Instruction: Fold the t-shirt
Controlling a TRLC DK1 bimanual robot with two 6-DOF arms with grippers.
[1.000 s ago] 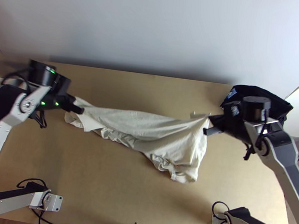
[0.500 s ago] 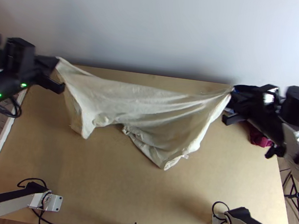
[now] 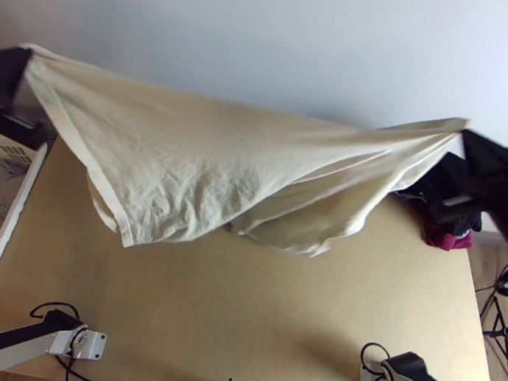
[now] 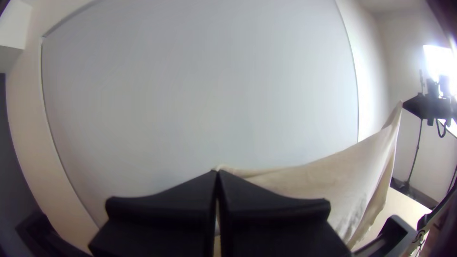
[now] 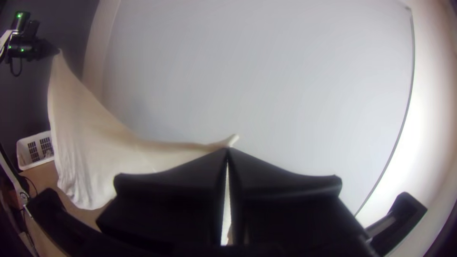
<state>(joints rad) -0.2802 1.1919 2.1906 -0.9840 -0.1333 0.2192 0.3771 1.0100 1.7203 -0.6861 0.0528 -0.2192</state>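
Observation:
In the top view my left gripper (image 3: 29, 53) is at the upper left and my right gripper (image 3: 466, 132) at the upper right, each shut on an edge of the cream t-shirt (image 3: 176, 159). The cloth hangs stretched between them, its top edge nearly straight and its lower parts drooping in folds over the table. In the left wrist view, fabric (image 4: 328, 181) comes out from the tips of my left gripper (image 4: 216, 172). The right wrist view has my right gripper (image 5: 227, 149) pinching a small corner of the shirt (image 5: 109, 143).
A white basket (image 3: 9, 223) of pale cloths stands at the table's left edge. Dark clothing (image 3: 445, 177) and a dark red cloth (image 3: 445, 238) lie at the far right of the wooden table (image 3: 238, 322). A white wall rises behind.
Both grippers have moved up and outward, away from each other, with the shirt held. The cloth, earlier lying bunched on the table, has been lifted and stretched wider.

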